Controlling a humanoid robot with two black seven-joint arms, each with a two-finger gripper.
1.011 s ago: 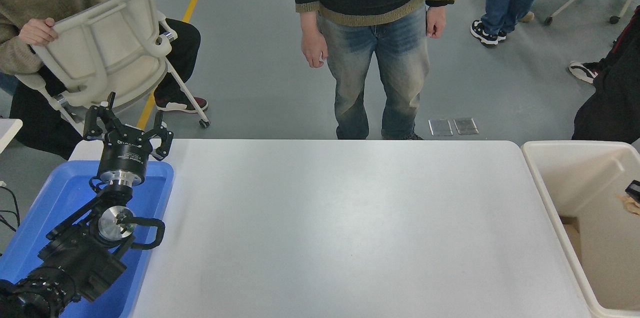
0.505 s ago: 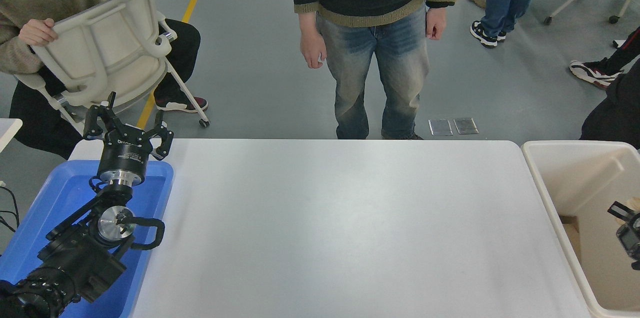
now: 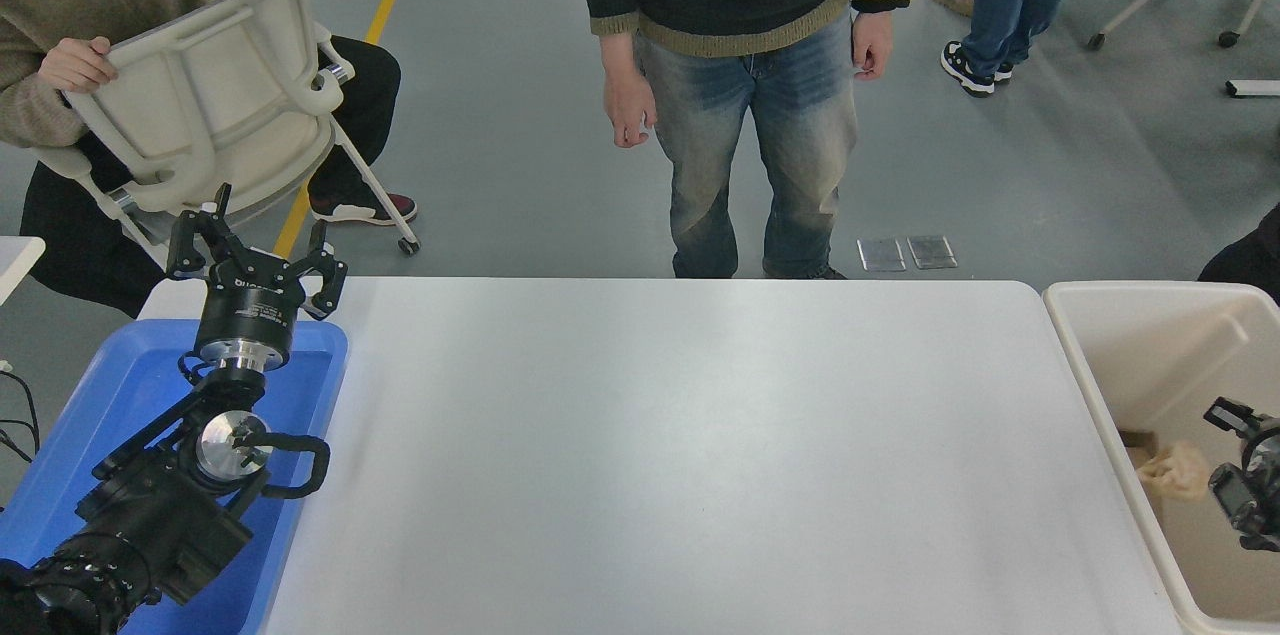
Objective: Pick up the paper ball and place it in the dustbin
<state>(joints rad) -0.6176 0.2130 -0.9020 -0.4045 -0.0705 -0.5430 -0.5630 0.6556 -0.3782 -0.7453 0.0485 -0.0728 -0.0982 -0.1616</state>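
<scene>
The paper ball [image 3: 1176, 469], a tan crumpled wad, is inside the cream-white dustbin [image 3: 1090, 385] at the table's right end, low by its left wall. My right gripper [image 3: 1230, 475] comes in from the right edge over the dustbin, just right of the ball and apart from it. Its fingers [image 3: 1226, 412] are spread, with nothing between them. My left gripper [image 3: 256, 255] is parked open and empty above the blue tray [image 3: 130, 385] at the lower left.
A person in jeans [image 3: 760, 115] stands at the table's far edge. A seated person holds a white chair [image 3: 210, 95] at the far left. Another person stands at the far right. A brown patch lies on the dustbin's floor.
The right gripper has come further into view over the dustbin. The paper ball has left it and dropped lower and to the left inside the dustbin. The dark figure at the right edge has moved off.
</scene>
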